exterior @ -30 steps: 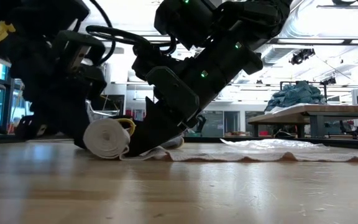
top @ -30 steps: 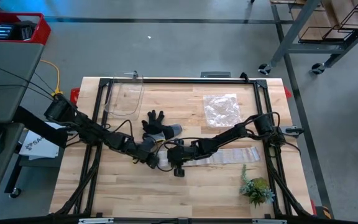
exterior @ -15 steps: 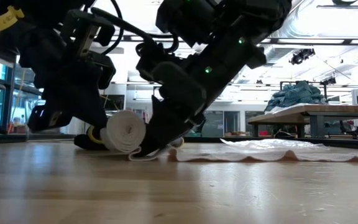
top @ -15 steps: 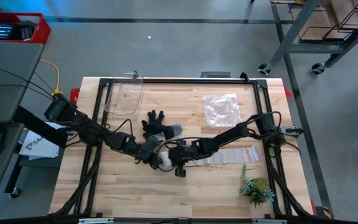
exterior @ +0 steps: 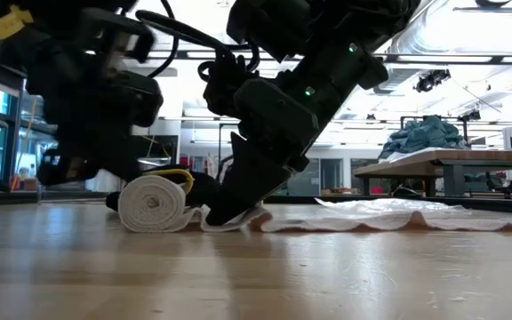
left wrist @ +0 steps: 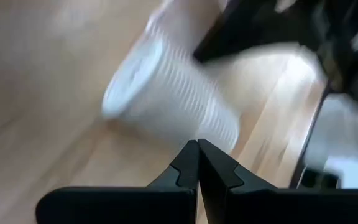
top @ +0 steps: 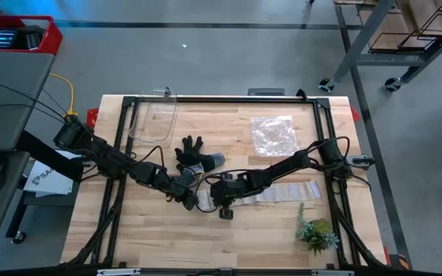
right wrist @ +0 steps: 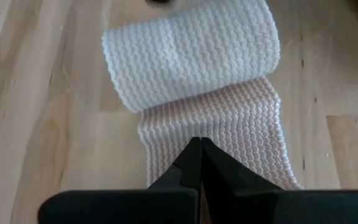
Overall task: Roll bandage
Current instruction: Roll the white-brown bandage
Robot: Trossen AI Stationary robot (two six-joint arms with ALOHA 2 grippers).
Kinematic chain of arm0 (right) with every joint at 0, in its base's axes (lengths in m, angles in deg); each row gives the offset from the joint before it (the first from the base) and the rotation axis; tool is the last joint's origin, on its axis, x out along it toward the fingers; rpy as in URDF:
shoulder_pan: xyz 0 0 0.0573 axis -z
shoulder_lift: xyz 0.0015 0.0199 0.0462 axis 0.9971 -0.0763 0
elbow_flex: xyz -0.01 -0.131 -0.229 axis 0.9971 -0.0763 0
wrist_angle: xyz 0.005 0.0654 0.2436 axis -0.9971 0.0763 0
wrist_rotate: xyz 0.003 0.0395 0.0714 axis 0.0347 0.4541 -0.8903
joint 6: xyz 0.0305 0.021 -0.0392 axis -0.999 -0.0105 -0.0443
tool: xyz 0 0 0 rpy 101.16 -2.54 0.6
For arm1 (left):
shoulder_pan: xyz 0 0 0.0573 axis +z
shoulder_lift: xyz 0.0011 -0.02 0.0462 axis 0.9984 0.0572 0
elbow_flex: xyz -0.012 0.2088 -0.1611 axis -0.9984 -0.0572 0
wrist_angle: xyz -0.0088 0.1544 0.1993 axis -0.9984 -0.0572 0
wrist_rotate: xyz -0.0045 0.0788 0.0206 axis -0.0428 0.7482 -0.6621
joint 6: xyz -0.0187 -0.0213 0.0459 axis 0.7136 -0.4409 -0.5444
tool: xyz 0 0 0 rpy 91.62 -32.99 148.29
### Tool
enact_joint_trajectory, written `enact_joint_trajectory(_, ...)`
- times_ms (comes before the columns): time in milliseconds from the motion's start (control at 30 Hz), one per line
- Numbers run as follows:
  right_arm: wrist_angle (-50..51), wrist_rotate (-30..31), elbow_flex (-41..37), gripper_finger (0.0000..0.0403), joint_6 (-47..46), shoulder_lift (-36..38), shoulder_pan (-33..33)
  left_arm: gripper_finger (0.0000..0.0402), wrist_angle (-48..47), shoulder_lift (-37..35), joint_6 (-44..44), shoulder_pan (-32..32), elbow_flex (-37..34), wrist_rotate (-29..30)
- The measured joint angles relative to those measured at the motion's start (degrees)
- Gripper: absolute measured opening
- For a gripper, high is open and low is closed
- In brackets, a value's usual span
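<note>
The white gauze bandage is partly rolled. Its roll [top: 204, 200] [exterior: 152, 204] lies on its curved side on the wooden table. The flat, unrolled strip [top: 286, 192] [exterior: 372, 222] runs from it toward the table's right. My left gripper [top: 193, 201] [left wrist: 197, 146] is shut, its tips at the roll's curved side [left wrist: 166, 99] from the left. My right gripper [top: 222, 202] [right wrist: 199, 143] is shut and stands on the strip just right of the roll [right wrist: 191, 50]. My left gripper has its shut tips right at the roll's curved side [left wrist: 219, 134]. The view is blurred, and I cannot tell whether they touch it. My right gripper presses its shut fingertips [exterior: 225, 213] down on the flat strip [right wrist: 229, 134] close behind the roll, slanting down from the table's right. The strip lies flat on the table under them.
A black-and-grey glove [top: 194, 157] lies just beyond the roll. A crinkly clear bag [top: 273, 134] lies at the far right, and a clear curved sheet [top: 153, 123] at the far left. A small green plant [top: 317, 232] stands near the right front. A black frame [top: 229, 100] edges the table.
Half a second ago the roll was raised a little and lay closer to my right gripper. It now lies on the table again, farther left. My right gripper has shifted a little toward the table's right along the strip. Both grippers stay shut.
</note>
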Motion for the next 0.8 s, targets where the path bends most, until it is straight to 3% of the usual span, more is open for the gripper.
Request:
enact_joint_trajectory(133, 0.3, 0.0, 0.0, 0.0, 1.1, 0.0, 0.0, 0.0, -9.9, -2.6, 1.0, -2.3, 0.0, 0.9)
enact_joint_trajectory(233, 0.1, 0.1, 0.0, 0.0, 1.1, 0.0, 0.1, 0.0, -11.0, -2.6, 4.5, -3.9, -1.1, 2.6)
enact_joint_trajectory(600, 0.1, 0.0, 0.0, 0.0, 1.2, 0.0, 0.3, 0.0, 8.6, 9.9, 8.1, -0.9, -2.5, 4.7)
enact_joint_trajectory(800, 0.1, 0.0, 0.0, 0.0, 1.1, 0.0, 0.3, 0.0, 10.1, 11.8, 9.6, 0.7, -1.5, 7.6)
